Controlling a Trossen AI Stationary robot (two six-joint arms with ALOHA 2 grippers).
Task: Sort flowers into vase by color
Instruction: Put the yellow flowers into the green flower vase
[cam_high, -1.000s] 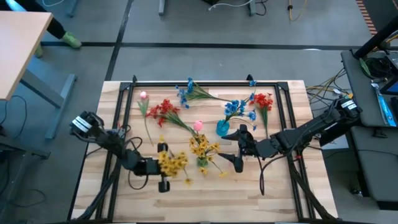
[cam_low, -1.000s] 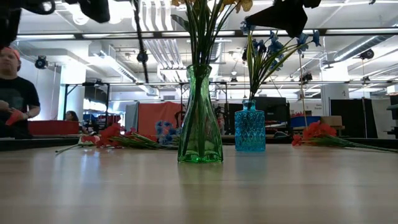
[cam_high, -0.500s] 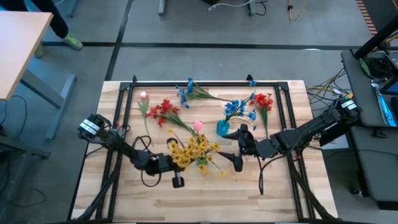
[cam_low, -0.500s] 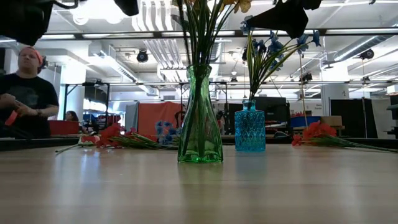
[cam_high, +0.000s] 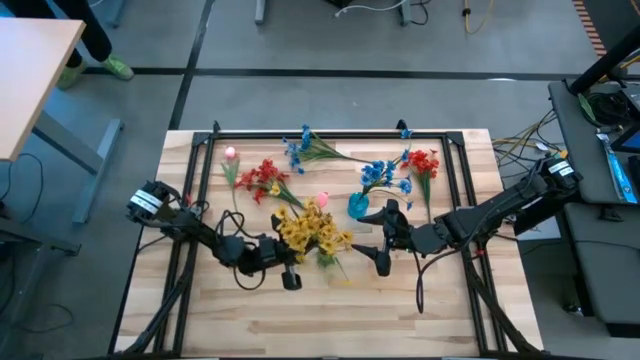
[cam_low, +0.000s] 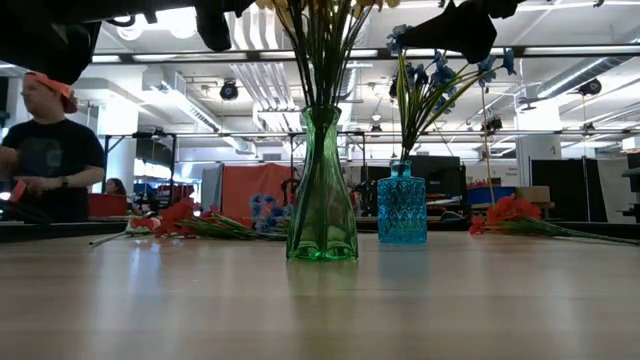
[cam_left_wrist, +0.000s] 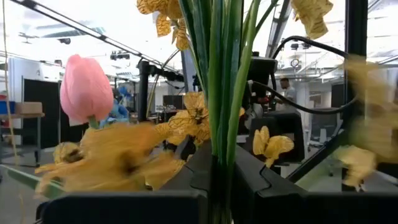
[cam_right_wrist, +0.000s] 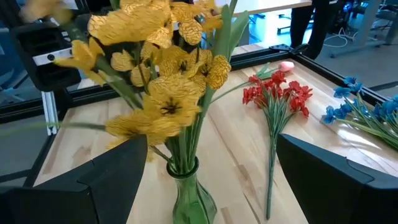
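Observation:
A green vase holding yellow flowers stands mid-table, with a blue vase of blue flowers behind it. My left gripper is just left of the green vase, shut on a yellow sprig. On the vase's right, my right gripper is open, its fingers either side of the vase and clear of it. Red sprigs, a blue sprig and one pink bud lie flat on the table. My left gripper pinches the yellow sprig's bundle of thin green stems between its two fingers. The fingers come nearly level from the table's left and lie across the stems. The stems stand upright above the fingers, lifted clear of the table, with the blooms beside those in the green vase.
A black frame runs around the table's work area. More red flowers lie at the far right by the blue vase. In the low view a person stands beyond the table on the picture's left.
My left gripper has carried the yellow sprig toward the table's right edge, up to the green vase. The sprig's blooms now sit against the vase's yellow bunch. My right gripper has kept still and open.

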